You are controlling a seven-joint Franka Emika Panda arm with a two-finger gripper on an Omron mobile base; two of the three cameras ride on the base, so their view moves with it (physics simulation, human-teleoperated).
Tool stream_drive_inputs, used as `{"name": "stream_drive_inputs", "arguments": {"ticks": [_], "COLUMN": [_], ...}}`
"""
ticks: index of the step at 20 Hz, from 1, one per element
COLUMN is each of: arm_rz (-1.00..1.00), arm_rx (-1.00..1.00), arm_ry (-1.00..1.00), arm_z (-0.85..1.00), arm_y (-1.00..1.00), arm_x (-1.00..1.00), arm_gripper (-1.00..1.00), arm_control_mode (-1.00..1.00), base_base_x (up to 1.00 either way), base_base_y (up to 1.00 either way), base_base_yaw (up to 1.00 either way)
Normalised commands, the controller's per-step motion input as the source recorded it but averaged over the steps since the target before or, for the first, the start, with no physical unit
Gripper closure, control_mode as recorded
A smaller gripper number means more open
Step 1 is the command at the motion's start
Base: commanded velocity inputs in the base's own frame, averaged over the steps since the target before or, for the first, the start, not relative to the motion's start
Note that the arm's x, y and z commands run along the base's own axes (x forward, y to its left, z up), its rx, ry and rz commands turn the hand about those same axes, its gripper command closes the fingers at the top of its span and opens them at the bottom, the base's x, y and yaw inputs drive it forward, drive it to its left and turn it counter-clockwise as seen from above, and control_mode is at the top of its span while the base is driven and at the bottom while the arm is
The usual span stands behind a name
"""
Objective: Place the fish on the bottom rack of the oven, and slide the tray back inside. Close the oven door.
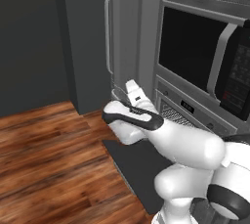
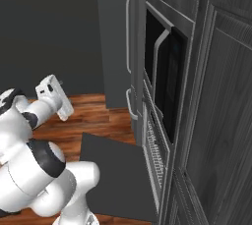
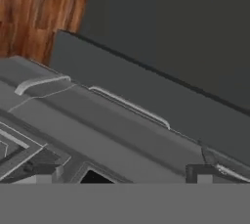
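**Oven door down, jaws spread and empty**

Lower middle of the left base view: oven door [image 1: 134, 167] lying flat, open over the wood floor [image 1: 44, 159]. Centre: gripper [image 1: 128, 91] raised, released, grasping nothing. Right: oven [image 1: 188, 108] with wire rack [image 2: 153, 151] showing in its mouth.

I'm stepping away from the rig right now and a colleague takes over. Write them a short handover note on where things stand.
Gripper: open, holding nothing, raised in front of the wall units.
Oven door: folded down flat, open above the wood floor.
Bottom rack: its wire grid shows in the oven opening; how far out it sits I cannot tell.
Fish: I cannot make it out.
Done: door open.
Left: confirm the fish is on the rack, push the rack in, close the door.
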Motion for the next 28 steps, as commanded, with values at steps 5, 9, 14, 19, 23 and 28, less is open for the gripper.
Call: {"name": "stream_drive_inputs", "arguments": {"ticks": [5,9,14,19,23,28], "arm_rz": [-0.1,-0.09,-0.07,-0.02,0.0,-0.02], "arm_rx": [-0.9,-0.88,-0.83,-0.74,-0.7,-0.68], "arm_ry": [-0.02,0.0,0.0,0.14,0.25,0.33], "arm_z": [0.0,0.04,0.29,0.6,0.47,0.28], "arm_y": [0.01,0.0,0.0,0.0,0.05,0.19], "arm_x": [0.07,0.07,0.04,0.0,-0.02,-0.02], "arm_gripper": [-1.0,-1.0,-1.0,-1.0,-1.0,-1.0], "arm_control_mode": [-1.0,-1.0,-1.0,-1.0,-1.0,-1.0], "base_base_x": [0.0,0.0,0.0,0.0,0.0,0.0], "base_base_y": [0.0,0.0,0.0,0.0,0.0,0.0], "base_base_yaw": [0.0,0.0,0.0,0.0,0.0,0.0]}}
